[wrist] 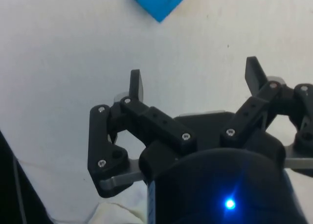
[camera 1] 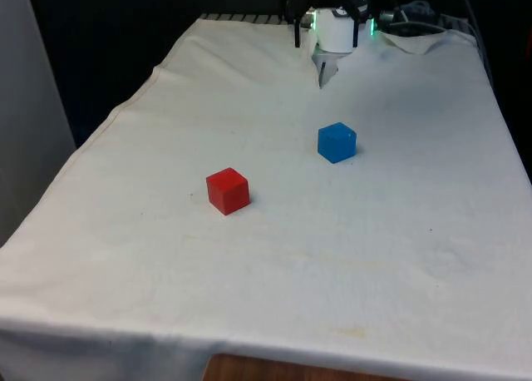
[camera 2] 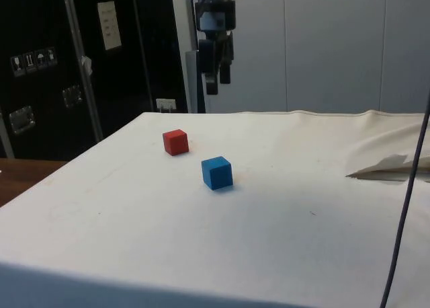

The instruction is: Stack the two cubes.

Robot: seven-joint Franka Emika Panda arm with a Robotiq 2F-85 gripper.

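Note:
A red cube rests on the white cloth toward the front view's left. About a hand's width from it, nearer the robot, sits a blue cube. The two cubes stand apart, each flat on the cloth. My gripper hangs high above the table's far end, well clear of both cubes. It is open, with nothing between its fingers. In the wrist view the blue cube lies some way ahead of the fingertips.
The cloth is rumpled into a raised fold near the robot's end. A dark cable hangs close to the side camera. The cloth drops off at the table's edges.

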